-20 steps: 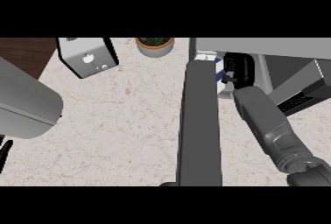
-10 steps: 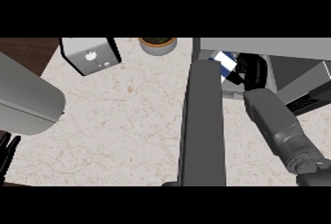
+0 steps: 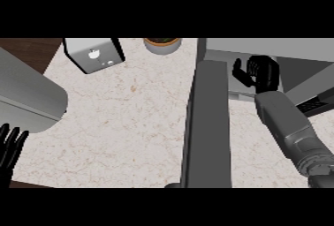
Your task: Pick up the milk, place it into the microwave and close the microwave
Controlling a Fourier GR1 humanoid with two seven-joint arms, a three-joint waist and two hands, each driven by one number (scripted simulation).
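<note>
Head view: right hand, fingers spread, inside the microwave; milk seemingly hidden.

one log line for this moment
right robot hand: open, at microwave mouth | milk: not visible | door: open | left robot hand: resting, lower left

I see the open dark-grey microwave door standing between the speckled stone counter on its left and my right hand inside the grey microwave.
</note>
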